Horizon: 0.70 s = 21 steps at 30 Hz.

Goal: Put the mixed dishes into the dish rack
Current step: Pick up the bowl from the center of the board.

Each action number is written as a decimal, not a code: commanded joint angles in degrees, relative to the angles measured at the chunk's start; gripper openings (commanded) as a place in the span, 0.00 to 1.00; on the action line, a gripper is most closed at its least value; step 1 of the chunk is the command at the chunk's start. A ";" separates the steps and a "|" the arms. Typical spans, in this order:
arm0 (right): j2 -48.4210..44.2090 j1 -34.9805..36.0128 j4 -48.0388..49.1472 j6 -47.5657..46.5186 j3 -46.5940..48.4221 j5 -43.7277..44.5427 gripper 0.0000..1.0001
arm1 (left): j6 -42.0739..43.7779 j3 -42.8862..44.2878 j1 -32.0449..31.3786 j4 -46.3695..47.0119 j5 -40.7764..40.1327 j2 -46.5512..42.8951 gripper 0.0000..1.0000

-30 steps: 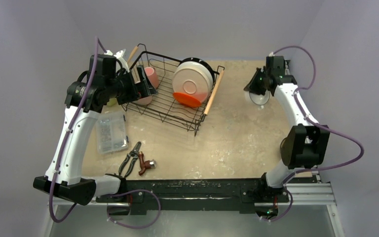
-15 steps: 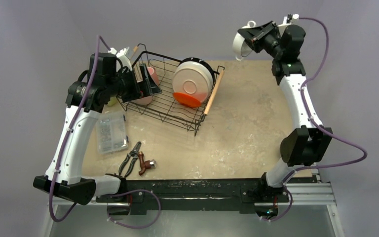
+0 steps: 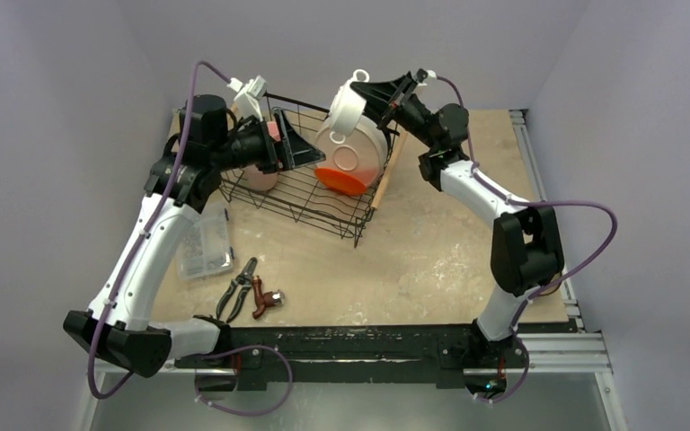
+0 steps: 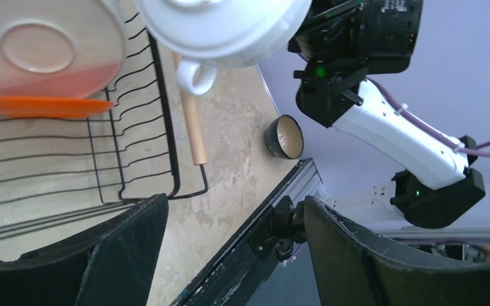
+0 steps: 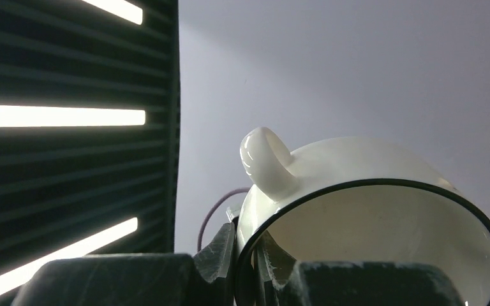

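Observation:
The black wire dish rack [image 3: 310, 199] stands at the back left of the table. In it a cream plate [image 3: 352, 151] leans on edge over a red plate [image 3: 343, 182]. My right gripper [image 3: 375, 95] is shut on the rim of a white mug [image 3: 347, 104] and holds it tilted in the air above the plates. The right wrist view shows the dark-rimmed mug [image 5: 357, 210] pinched between the fingers [image 5: 220, 252]. My left gripper [image 3: 293, 146] hovers open and empty over the rack's left part, beside a pink mug [image 3: 257, 180]. A small dark bowl [image 4: 284, 137] sits on the table near the rail.
A clear plastic box [image 3: 203, 242] of small parts lies left of the rack. Pliers [image 3: 238, 289] and a red-handled tool [image 3: 266, 299] lie near the front edge. The rack's wooden handle [image 3: 387, 171] runs along its right side. A wall stands close behind the rack.
The right arm has swung left from the back right corner, carrying the white mug up and over the rack. The left gripper has risen and turned above the pink mug.

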 commanded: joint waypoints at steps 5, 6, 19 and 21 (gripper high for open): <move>-8.49 -0.22 15.68 13.99 -2.58 -1.75 0.00 | -6.50 -10.21 -2.99 30.03 4.53 -6.04 0.61; -9.15 -0.21 15.90 14.32 -3.14 -1.89 0.00 | -6.12 -9.76 -3.27 29.55 4.43 -5.68 0.60; -13.87 -0.17 17.74 18.08 -4.64 -1.59 0.00 | -1.23 -5.51 -10.47 27.69 -1.40 -2.03 0.60; -14.31 -0.08 17.78 18.27 -4.85 -1.74 0.00 | -1.17 -5.16 -11.26 28.61 -1.43 -1.33 0.57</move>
